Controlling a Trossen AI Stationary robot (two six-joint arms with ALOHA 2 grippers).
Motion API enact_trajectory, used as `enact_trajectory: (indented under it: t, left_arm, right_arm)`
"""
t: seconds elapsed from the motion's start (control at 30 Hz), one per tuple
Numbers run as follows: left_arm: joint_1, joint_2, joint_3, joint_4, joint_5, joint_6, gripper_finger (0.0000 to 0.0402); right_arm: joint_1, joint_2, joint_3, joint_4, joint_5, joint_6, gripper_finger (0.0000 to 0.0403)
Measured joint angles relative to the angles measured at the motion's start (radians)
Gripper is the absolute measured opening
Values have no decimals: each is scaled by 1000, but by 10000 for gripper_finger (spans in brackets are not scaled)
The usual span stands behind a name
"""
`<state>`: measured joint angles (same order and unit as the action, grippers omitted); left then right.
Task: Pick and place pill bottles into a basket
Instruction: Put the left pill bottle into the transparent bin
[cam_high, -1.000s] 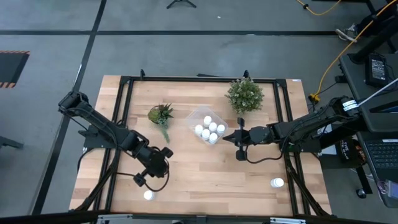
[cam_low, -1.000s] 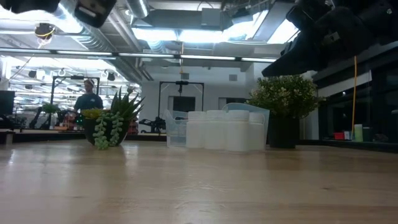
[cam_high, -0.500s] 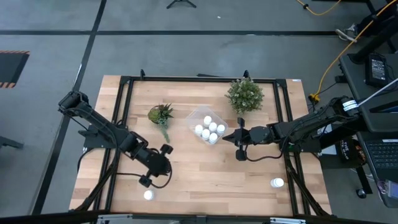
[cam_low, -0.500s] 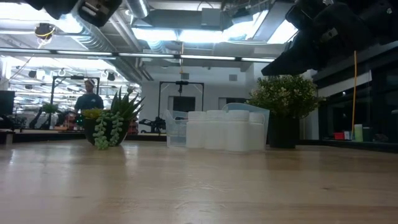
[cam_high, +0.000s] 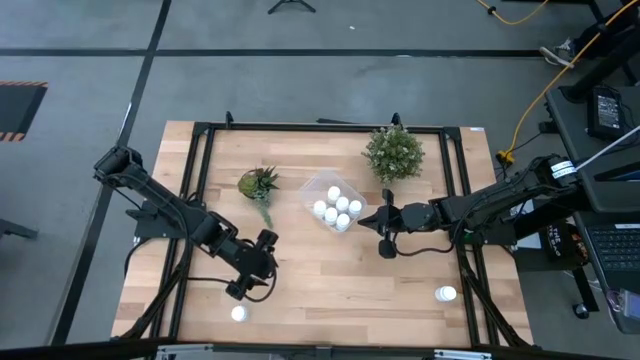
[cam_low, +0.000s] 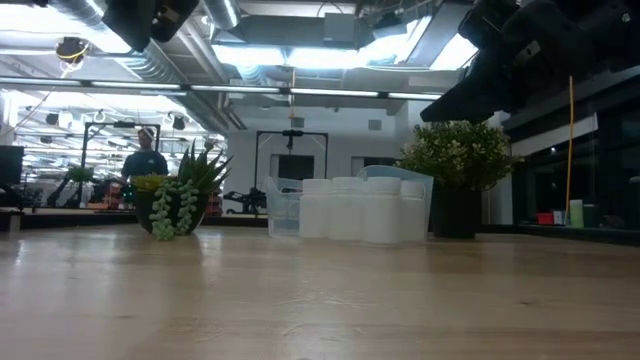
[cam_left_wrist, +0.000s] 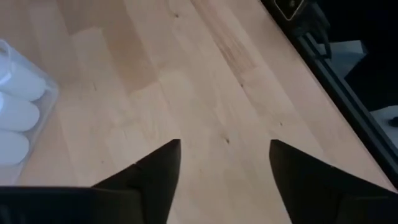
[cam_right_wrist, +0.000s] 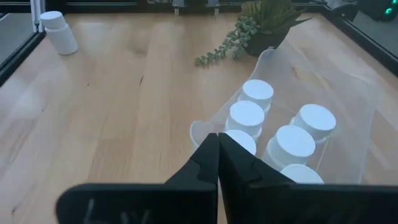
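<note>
The basket (cam_high: 334, 203), a clear squarish tub, stands mid-table with several white pill bottles (cam_right_wrist: 273, 127) upright in it. One more pill bottle (cam_high: 238, 313) stands near the front left of the table, and another (cam_high: 445, 294) near the front right. My left gripper (cam_left_wrist: 225, 149) is open above bare wood, to the near left of the basket (cam_left_wrist: 18, 106) and with nothing between its fingers. My right gripper (cam_right_wrist: 217, 142) is shut and empty just off the basket's right side, above its rim.
A small succulent (cam_high: 258, 184) stands left of the basket and a bushy plant (cam_high: 394, 153) behind it to the right. A black frame (cam_high: 200, 180) runs around the table top. Bare wood lies between the basket and the near edge. A person (cam_low: 146, 160) is in the room beyond.
My left gripper has shifted a little toward the basket, to the table's right and far side. The right arm, the basket and the bottles have kept still.
</note>
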<state>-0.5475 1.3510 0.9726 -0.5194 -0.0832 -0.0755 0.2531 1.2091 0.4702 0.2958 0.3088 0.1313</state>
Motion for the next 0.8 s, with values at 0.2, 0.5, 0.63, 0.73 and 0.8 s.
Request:
enact_trajectory:
  t: [0.2,0.5,0.63,0.73,0.8]
  left_arm:
    - [-43,0,0,0,-11,44,275]
    - [-149,0,0,47,-42,-64,281]
    - [-201,5,0,51,-109,-139,281]
    - [-237,26,0,59,-134,-176,281]
    - [-255,47,2,85,-134,-185,281]
  right_arm:
    - [0,0,0,0,0,-4,4]
    - [0,0,0,0,0,1,4]
    - [0,0,0,0,0,22,4]
    - [0,0,0,0,0,22,4]
    - [0,0,0,1,0,22,4]
